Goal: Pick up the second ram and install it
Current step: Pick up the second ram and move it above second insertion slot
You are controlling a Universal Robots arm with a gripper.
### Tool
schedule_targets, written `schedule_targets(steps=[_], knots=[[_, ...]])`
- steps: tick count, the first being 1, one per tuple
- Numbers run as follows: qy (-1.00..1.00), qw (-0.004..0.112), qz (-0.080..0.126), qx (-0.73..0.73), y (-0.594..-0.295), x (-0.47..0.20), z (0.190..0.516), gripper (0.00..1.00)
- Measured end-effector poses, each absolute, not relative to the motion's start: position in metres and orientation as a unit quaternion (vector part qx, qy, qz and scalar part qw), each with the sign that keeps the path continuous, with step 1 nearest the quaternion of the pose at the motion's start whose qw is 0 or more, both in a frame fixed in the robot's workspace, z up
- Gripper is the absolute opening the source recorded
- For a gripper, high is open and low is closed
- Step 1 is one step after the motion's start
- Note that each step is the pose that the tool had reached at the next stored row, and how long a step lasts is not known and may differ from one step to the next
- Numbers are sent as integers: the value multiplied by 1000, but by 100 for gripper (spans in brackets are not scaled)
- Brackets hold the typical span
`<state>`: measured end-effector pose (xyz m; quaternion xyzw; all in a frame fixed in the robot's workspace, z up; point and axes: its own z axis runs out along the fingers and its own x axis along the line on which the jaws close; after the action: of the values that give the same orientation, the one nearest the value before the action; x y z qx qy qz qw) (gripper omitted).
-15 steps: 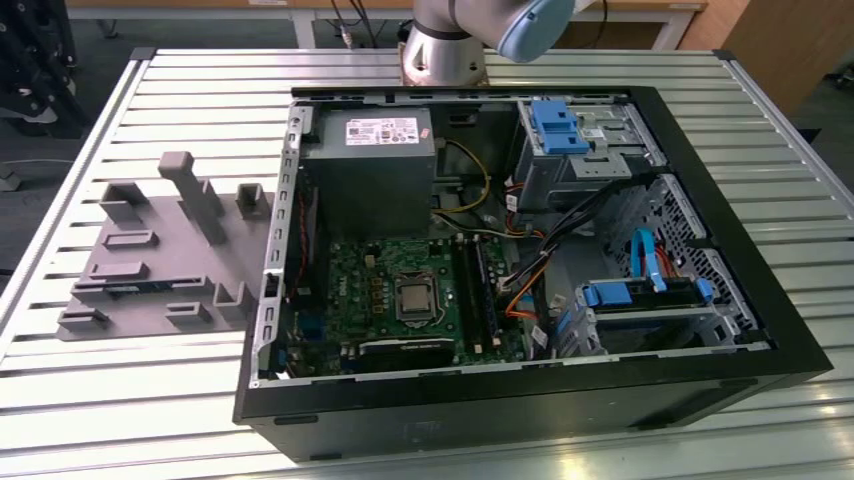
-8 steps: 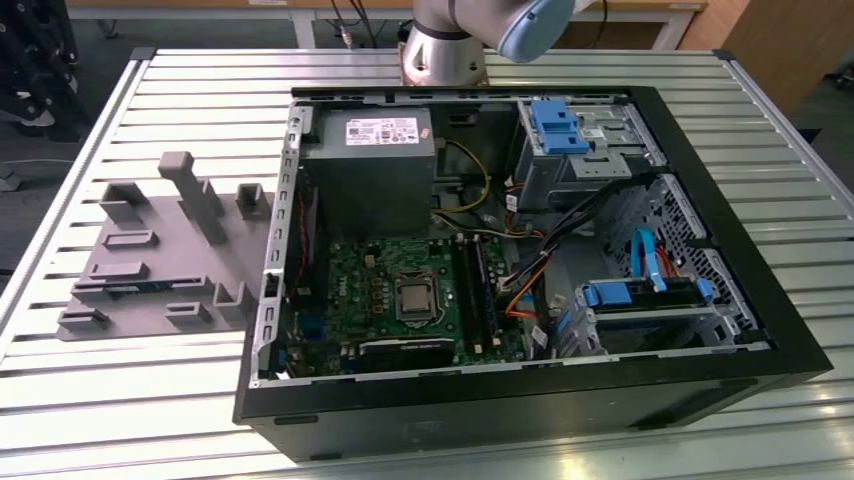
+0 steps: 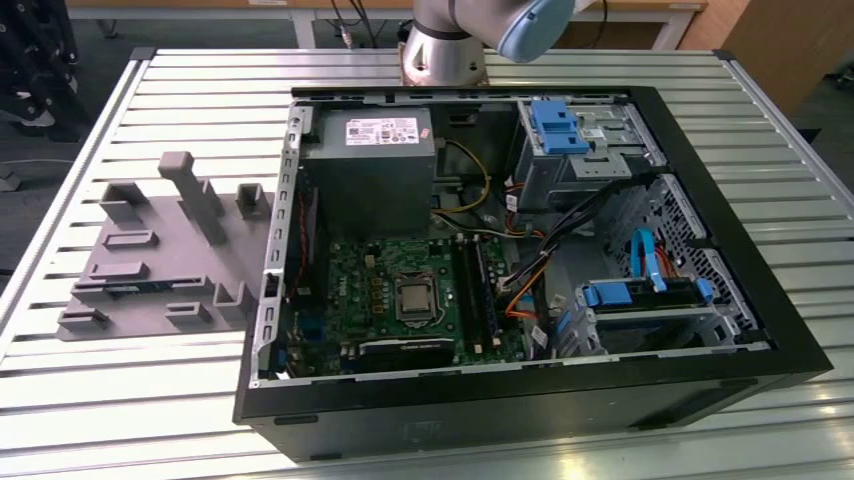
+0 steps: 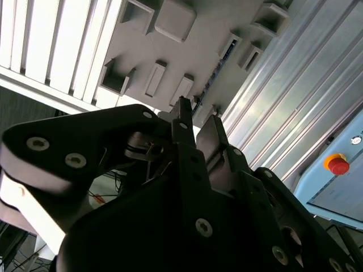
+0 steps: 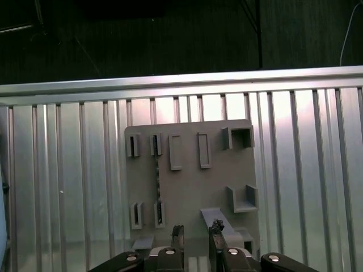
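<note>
- Above the grey plastic holder tray (image 5: 187, 190) with its upright posts, the jaws hang parted by a modest gap and hold nothing. In the first wrist view, bare tray shows between the two black fingertips (image 5: 177, 231).
- The second ram (image 5: 157, 181), a slim blue memory stick, stands on its long edge in the tray. Each end is seated in a small slotted post, so from overhead it reads as a thin dark line.
- In the exterior view its blue edge (image 3: 138, 287) shows low in the tray. The tray rests on the slatted metal counter (image 3: 134, 410), at the exterior view's left of the open black computer case (image 3: 534, 415). The stick is well apart from the green motherboard (image 3: 387, 275) inside the case.
- The step in hand looks like the approach to the pick, with nothing gripped and nothing touched yet.
- Relative to the jaws, the stick lies below them and off to one side of their gap, not under it. Its long line appears to run parallel to the gap, so the heading seems about right.
- As I judge it, a grasp calls for a sideways shift until the thin edge sits between the fingertips. A straight descent would then have to clear the posts at both ends.
</note>
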<state>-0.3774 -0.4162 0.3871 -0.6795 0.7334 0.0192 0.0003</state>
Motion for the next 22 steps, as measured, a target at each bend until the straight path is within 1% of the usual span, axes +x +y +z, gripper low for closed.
schedule_targets(steps=[11,17,22], knots=[[733,1,19,-679,-419,-380,386,31],[733,4,19,-680,-421,-382,381,31],[733,4,20,-680,-421,-382,380,31]])
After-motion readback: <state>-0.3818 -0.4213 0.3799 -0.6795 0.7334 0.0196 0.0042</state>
